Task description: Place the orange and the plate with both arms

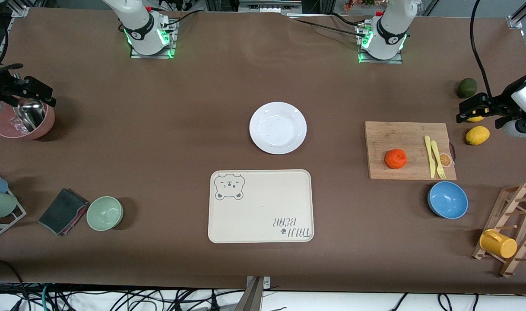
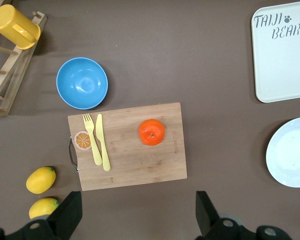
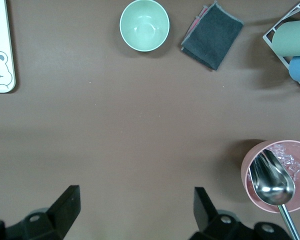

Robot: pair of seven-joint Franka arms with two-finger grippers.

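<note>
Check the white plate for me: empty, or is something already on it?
Empty. The plate shows only bare white surface; the orange sits on the cutting board, apart from it.

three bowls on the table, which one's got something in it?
The pink bowl at the right arm's end: it holds a metal scoop. The green bowl and blue bowl are empty.

Glossy plate (image 1: pixel 278 128), wooden board (image 1: pixel 409 150), perhaps dimpled orange (image 1: pixel 395 158).

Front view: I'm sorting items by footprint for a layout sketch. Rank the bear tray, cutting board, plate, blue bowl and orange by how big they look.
1. Tray
2. Cutting board
3. Plate
4. Blue bowl
5. Orange
</note>
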